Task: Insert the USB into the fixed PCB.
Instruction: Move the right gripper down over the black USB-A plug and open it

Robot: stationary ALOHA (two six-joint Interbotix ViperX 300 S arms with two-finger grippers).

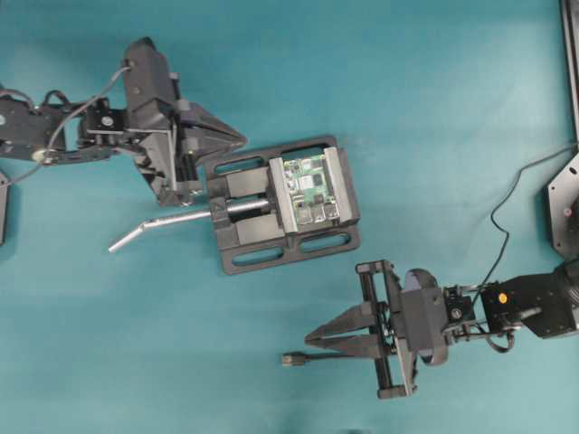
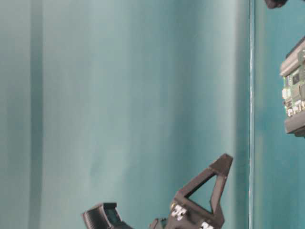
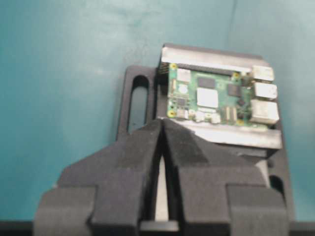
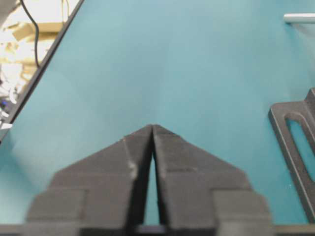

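The green PCB [image 1: 310,188] sits clamped in the black vise [image 1: 271,253]; the left wrist view shows the PCB [image 3: 216,98] with its silver ports on the right. My left gripper [image 1: 241,140] is shut with its tips together, at the vise's far-left corner just short of the board [image 3: 162,120]. The USB plug [image 1: 291,360] lies on the table with its thin cable running right under my right gripper [image 1: 309,341]. That gripper's tips [image 4: 151,127] meet, and I see nothing between them. The plug is hidden in the right wrist view.
The vise's silver bent handle [image 1: 158,222] sticks out to the left, below my left arm. A black frame rail [image 1: 570,54] runs along the right edge. The right wrist view catches the vise base [image 4: 295,147] and the handle end [image 4: 300,18].
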